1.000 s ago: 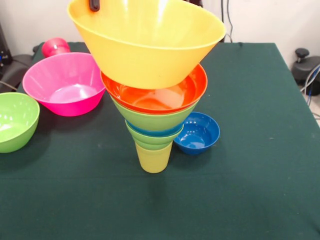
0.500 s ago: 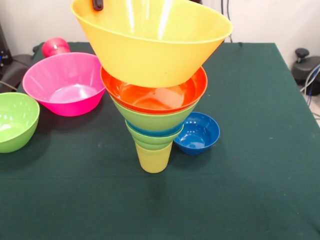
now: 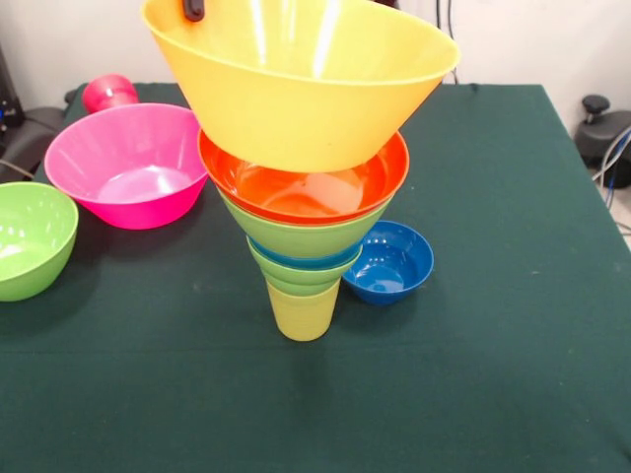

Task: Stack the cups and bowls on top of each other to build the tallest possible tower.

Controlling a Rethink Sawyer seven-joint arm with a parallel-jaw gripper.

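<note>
Front view: my gripper [image 3: 193,9], at the top edge, pinches the rim of the yellow bowl [image 3: 296,94], tilted atop the tower [image 3: 306,236] at centre; pink bowl [image 3: 133,163] upper left, dark blue bowl [image 3: 394,261] just right

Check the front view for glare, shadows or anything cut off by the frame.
Front view: white glare streaks run down the inside of the big yellow bowl, whose top edge and the gripper on its rim are cropped; softer highlights sit in the orange bowl and pink bowl; only faint shadows fall on the green cloth.
</note>
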